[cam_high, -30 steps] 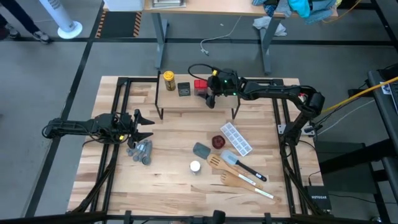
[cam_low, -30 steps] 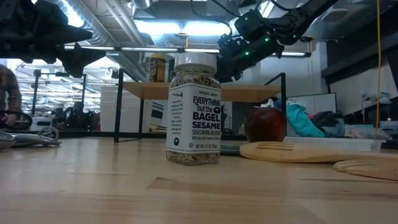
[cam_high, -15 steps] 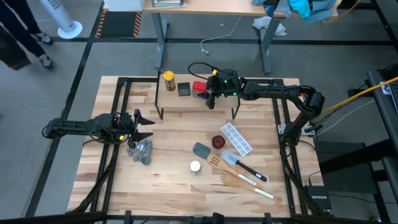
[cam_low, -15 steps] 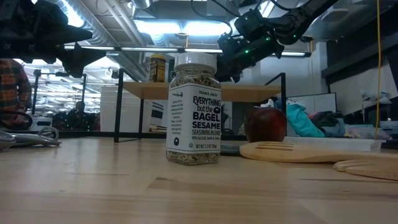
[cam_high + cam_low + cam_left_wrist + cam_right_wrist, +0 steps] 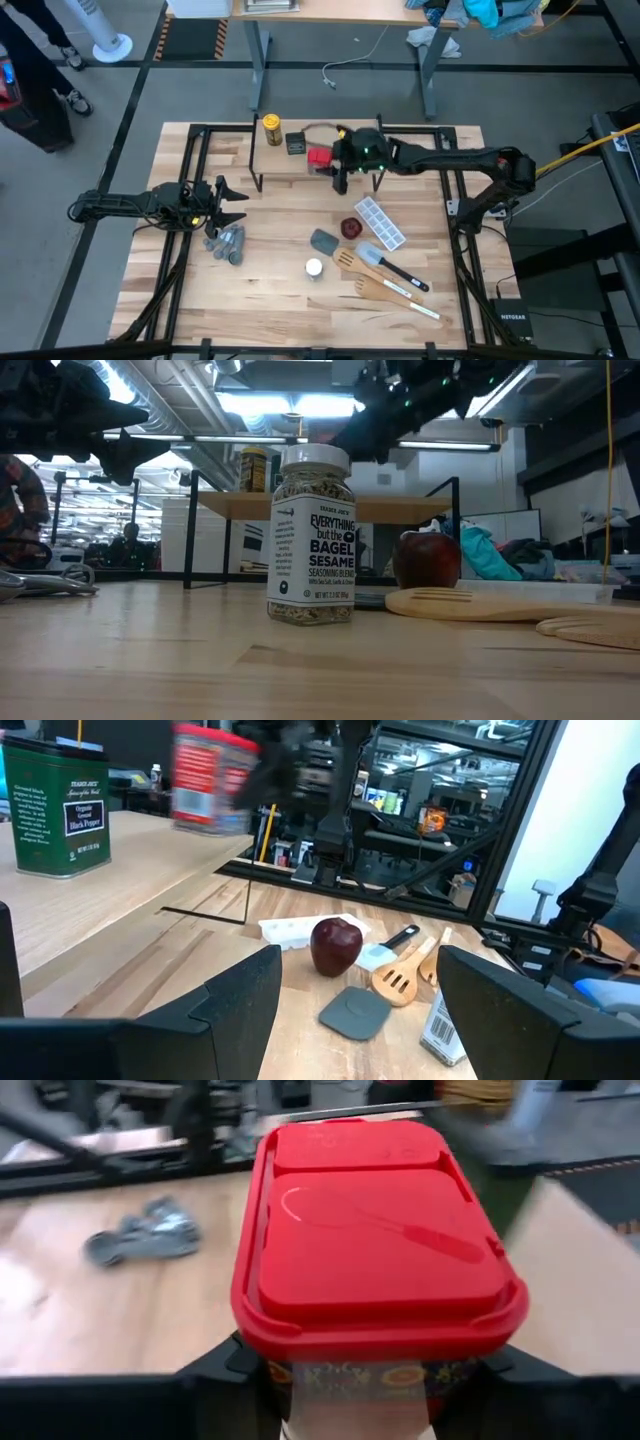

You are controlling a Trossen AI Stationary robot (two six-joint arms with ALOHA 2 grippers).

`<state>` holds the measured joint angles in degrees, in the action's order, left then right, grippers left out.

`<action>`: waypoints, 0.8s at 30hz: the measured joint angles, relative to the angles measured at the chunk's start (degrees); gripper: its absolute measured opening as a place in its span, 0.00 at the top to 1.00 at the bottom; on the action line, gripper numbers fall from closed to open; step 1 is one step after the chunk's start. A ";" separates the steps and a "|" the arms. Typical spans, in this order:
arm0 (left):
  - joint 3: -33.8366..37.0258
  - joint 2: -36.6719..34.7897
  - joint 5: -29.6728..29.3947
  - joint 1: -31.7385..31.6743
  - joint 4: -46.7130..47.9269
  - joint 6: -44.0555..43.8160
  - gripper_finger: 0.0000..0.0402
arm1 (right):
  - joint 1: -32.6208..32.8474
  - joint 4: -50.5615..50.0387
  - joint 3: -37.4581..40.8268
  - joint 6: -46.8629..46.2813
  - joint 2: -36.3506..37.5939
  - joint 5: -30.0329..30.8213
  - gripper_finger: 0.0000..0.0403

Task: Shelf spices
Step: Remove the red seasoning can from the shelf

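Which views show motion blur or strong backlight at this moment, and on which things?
Left wrist view: the red square tin is smeared by blur, while the dark green square tin beside it is sharp. Right wrist view: the red tin's lid is fairly sharp, the grey measuring spoons behind are blurred. Low view: bright ceiling lights turn the right gripper into a dark silhouette; the white-capped jar is crisp.

Two spice containers (image 5: pixel 283 136) on the shelf (image 5: pixel 290 166), one jar (image 5: pixel 314 267) on the table (image 5: pixel 270 290).

I see the bench (image 5: pixel 270 290) carrying the shelf (image 5: pixel 280 165), white-capped jar (image 5: pixel 314 267), spoons (image 5: pixel 226 243) and spatulas (image 5: pixel 385 275); the shelf holds the yellow-lidded jar (image 5: pixel 271 129) and dark tin (image 5: pixel 295 143).
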<state>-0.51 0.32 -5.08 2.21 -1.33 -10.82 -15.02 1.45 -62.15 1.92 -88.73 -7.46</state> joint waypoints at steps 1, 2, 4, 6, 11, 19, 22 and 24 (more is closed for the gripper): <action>0.00 0.00 0.00 -0.01 0.01 -0.52 0.35 | 1.63 -0.96 0.00 0.02 0.35 0.64 0.57; 0.00 0.00 0.00 0.00 0.00 -0.99 0.35 | 3.42 -1.82 0.00 0.02 0.58 1.58 0.57; 0.00 0.00 0.00 0.00 0.01 -2.13 0.35 | 7.14 -3.84 0.00 0.33 0.60 4.02 0.57; -0.01 0.00 0.00 -0.01 0.01 -2.39 0.35 | 11.10 -5.73 0.00 1.35 0.51 7.52 0.57; 0.00 0.00 0.00 -0.01 0.01 -2.04 0.35 | 20.65 -6.56 0.00 1.24 0.50 15.27 0.57; -0.01 0.00 0.01 0.01 0.01 -1.95 0.35 | 33.34 -6.45 0.00 -5.11 0.50 24.98 0.57; -0.02 0.00 0.00 0.01 0.01 -1.84 0.35 | 37.99 -6.42 0.00 -8.41 0.50 29.54 0.57; 0.00 0.00 0.01 0.00 0.01 -1.82 0.35 | 40.97 -6.38 0.00 -10.45 0.44 32.36 0.57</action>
<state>-0.52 0.32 -5.07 2.21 -1.32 -12.64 25.95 -4.93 -62.15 -8.54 -88.29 24.90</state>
